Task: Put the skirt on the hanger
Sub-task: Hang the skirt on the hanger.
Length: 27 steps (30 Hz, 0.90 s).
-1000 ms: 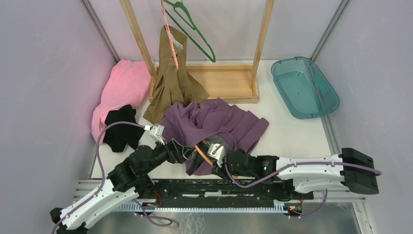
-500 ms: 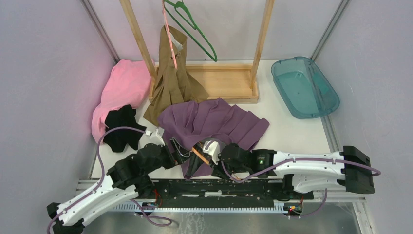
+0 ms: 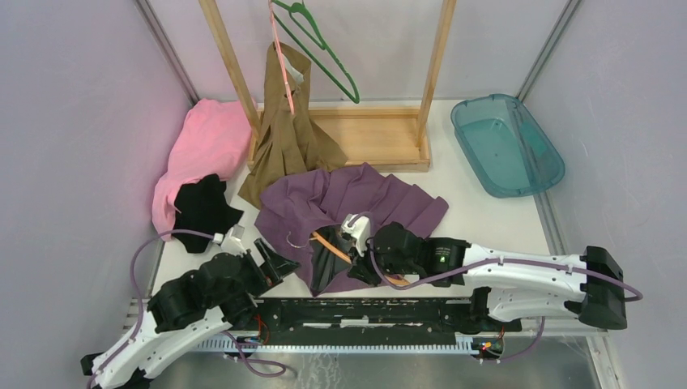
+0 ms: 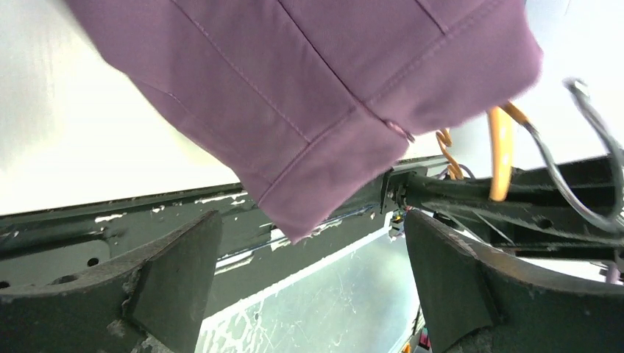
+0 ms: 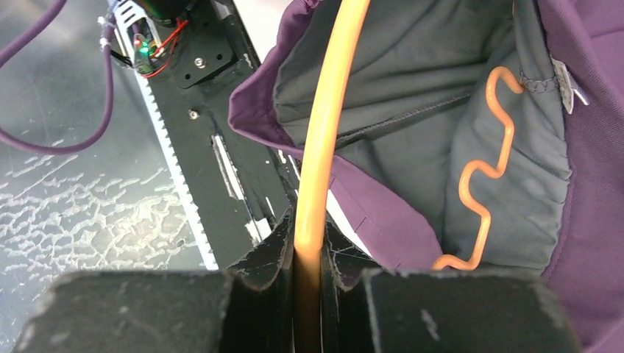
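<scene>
A white counter (image 3: pixel 486 227) sits inside pale lilac walls (image 3: pixel 73 121) with metal posts in the far corners. A black rail (image 3: pixel 364 312) runs along the counter's near edge.

At the far centre stands a wooden rack (image 3: pixel 373 138). A green hanger (image 3: pixel 324 53) hangs from it, and a brown garment (image 3: pixel 288 138) hangs down to its base. A pink cloth (image 3: pixel 202 146) lies at the far left with a black cloth (image 3: pixel 202 212) just on its near side. A teal tub (image 3: pixel 502 142) lies at the far right.

The purple skirt (image 3: pixel 356 198) is spread in the middle of the counter, its near part reaching down towards the rail. The right arm (image 3: pixel 518 275) reaches in from the right. The right jaws are clamped on the bar of the orange hanger (image 5: pixel 324 147), whose wavy end lies against the skirt's grey lining.

The left arm (image 3: pixel 194 296) is just left of the skirt's near edge. The left jaws are wide apart and hold nothing, with a skirt corner hanging ahead of them.
</scene>
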Each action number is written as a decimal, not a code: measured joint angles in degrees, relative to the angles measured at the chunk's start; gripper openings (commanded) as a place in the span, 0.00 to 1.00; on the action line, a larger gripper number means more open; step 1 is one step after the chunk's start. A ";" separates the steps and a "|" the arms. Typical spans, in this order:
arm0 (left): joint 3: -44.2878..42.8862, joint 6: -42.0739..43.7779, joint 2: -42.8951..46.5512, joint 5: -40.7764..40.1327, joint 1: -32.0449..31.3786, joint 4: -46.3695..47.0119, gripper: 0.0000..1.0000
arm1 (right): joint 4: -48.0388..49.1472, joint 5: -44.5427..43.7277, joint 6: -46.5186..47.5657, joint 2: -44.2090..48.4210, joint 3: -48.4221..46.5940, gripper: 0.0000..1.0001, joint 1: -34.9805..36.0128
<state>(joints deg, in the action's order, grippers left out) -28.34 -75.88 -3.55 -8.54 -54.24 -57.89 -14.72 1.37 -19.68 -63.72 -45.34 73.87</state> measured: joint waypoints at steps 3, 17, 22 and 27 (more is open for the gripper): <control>-2.56 -0.24 0.07 -1.03 0.00 -3.08 0.99 | 0.04 0.17 -0.70 -1.79 0.00 0.01 -1.11; -20.98 5.18 -15.74 -0.37 0.52 -2.60 0.99 | 2.19 1.99 -0.35 -11.45 -2.10 0.01 0.63; -18.78 8.50 -21.97 1.44 0.55 -0.07 0.99 | 3.02 1.44 0.98 -14.14 -4.15 0.01 3.76; -16.26 9.29 -21.00 1.16 0.55 -1.22 0.99 | 3.93 0.98 2.21 -15.78 -4.24 0.01 5.70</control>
<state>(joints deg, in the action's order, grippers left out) -44.60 -66.59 -24.56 -7.38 -53.69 -59.11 -10.79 2.35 -17.47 -79.50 -49.58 79.57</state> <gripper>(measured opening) 0.990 0.148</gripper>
